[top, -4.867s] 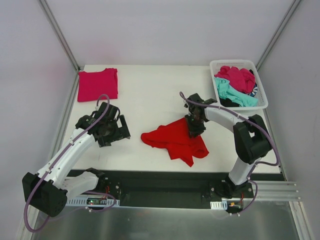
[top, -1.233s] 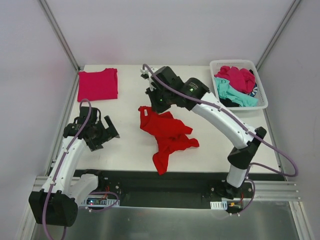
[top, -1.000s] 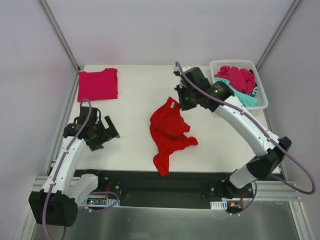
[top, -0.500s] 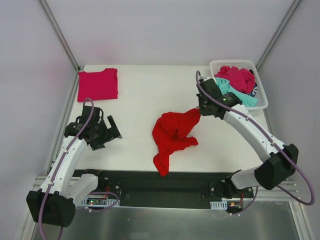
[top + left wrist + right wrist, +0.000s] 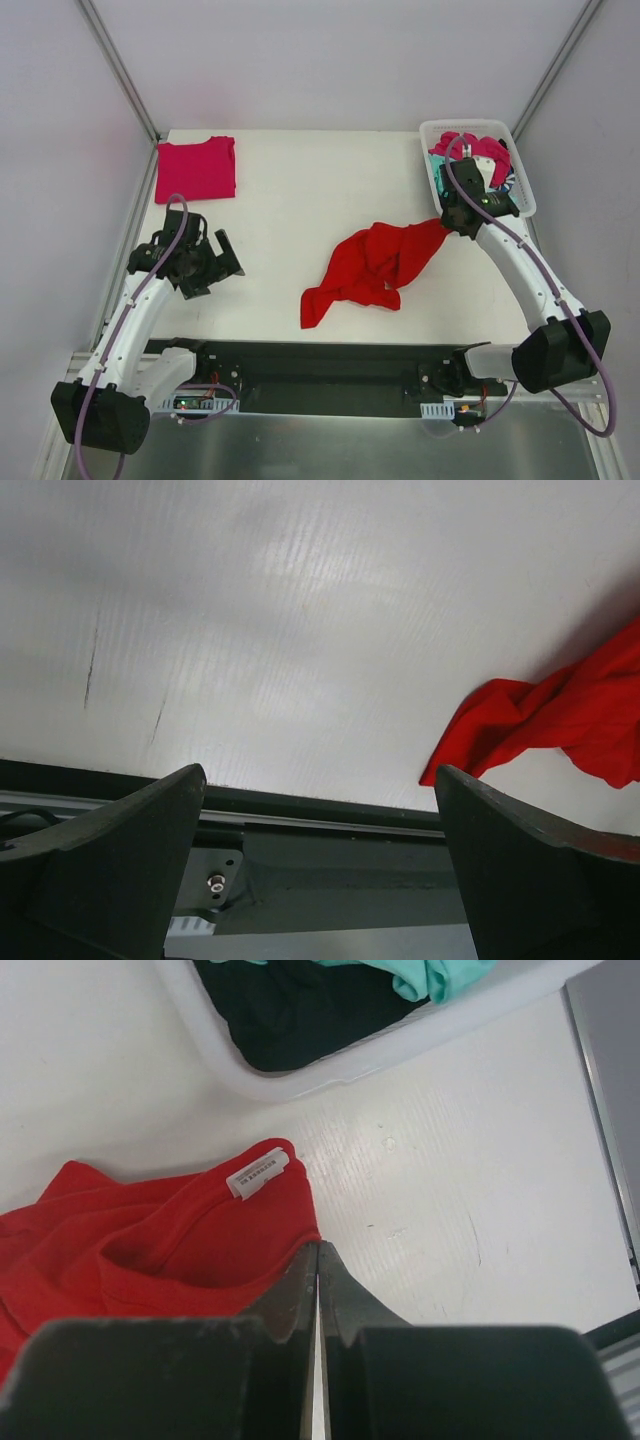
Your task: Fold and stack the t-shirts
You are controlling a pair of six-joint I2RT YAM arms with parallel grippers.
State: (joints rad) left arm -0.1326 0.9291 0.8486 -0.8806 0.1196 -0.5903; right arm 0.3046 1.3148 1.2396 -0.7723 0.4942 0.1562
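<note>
Spreading stage, I judge: large bright red cloth t-shirt (image 5: pixel 370 265) crumpled at middle of tabletop (image 5: pixel 300 180), collar end pinched by my right end effector (image 5: pixel 447 222) near right edge. My left end effector (image 5: pixel 222 263) spread, empty, near left edge. Next: left must catch opposite hem, pull flat.

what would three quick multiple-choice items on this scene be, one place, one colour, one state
1. Where does the pink shirt lie on the table? A far left corner B near edge C right edge
2. What colour is the shirt that the right claw holds? A teal B red C black
3. How is the left claw? A shut on cloth B open, empty C shut, empty
Answers: 1 A, it lies folded at the far left corner. 2 B, the claw is shut on the red shirt near its label. 3 B, its fingers stand wide apart around nothing.
</note>
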